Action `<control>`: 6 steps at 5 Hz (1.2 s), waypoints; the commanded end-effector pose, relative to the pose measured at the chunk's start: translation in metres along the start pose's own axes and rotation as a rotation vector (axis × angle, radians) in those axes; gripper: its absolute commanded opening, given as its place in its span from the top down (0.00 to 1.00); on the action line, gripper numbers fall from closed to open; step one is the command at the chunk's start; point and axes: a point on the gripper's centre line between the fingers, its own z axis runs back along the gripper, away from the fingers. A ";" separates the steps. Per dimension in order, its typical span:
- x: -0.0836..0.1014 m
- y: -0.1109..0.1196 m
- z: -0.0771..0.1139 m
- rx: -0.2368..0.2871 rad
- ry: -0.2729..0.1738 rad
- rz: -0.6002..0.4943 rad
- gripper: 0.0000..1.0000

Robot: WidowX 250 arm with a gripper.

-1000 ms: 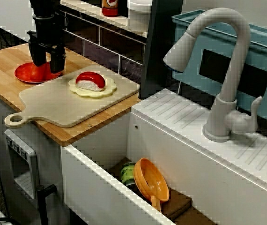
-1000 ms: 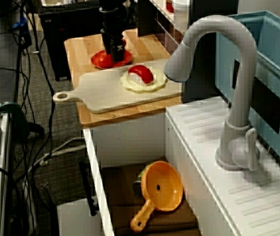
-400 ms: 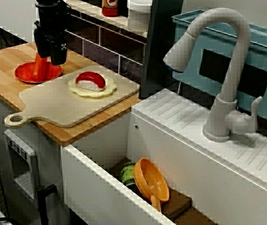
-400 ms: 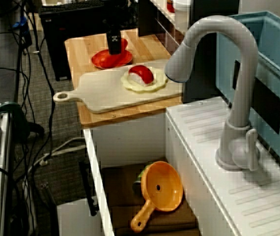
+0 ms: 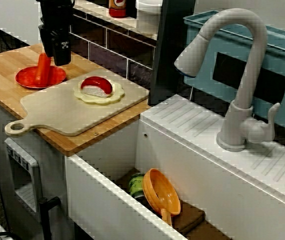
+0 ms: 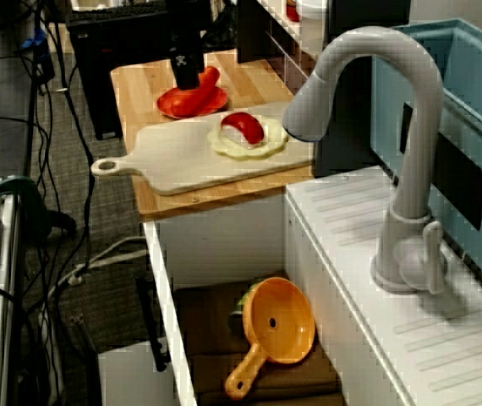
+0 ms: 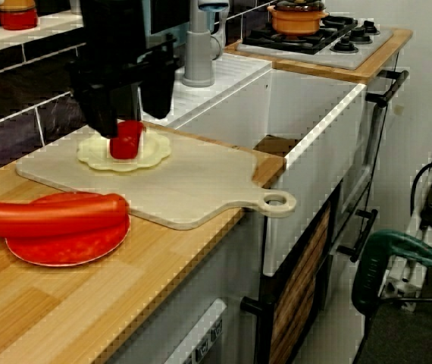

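The sausage (image 7: 53,214) lies flat across the red plate (image 7: 72,246). In the view from the counter's end, one end pokes out past the rim. The plate sits on the wooden counter (image 7: 64,318), about midway between its front and back edges and towards the end farthest from the sink.

In the view from above the tap, the sausage's long axis runs slantwise to the counter's edges, from the front side towards the tiled wall. The gripper (image 7: 129,114) hangs higher than the plate and off to its sink side, clear of the sausage, so the sausage lies off to one side of the fingers. The fingers are spread apart with nothing between them. Whether their gap lines up across the sausage or along it I cannot tell, since the views disagree.

Just beside the plate, on the sink side, is the pale cutting board (image 7: 193,189), with its handle sticking out over the counter's front edge. On the board sits a cream frilled dish holding a toy sushi piece (image 5: 97,86), well apart from the fingers.

Past the board come the sink, with an orange strainer (image 6: 279,321) down inside, and the grey tap (image 5: 232,75).
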 end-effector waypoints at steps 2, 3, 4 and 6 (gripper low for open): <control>-0.014 -0.030 0.025 0.020 -0.266 -0.367 0.00; -0.006 -0.036 0.021 0.055 -0.281 -0.397 0.00; 0.014 -0.036 0.018 0.053 -0.256 -0.401 0.00; 0.038 -0.041 0.004 0.069 -0.264 -0.472 0.00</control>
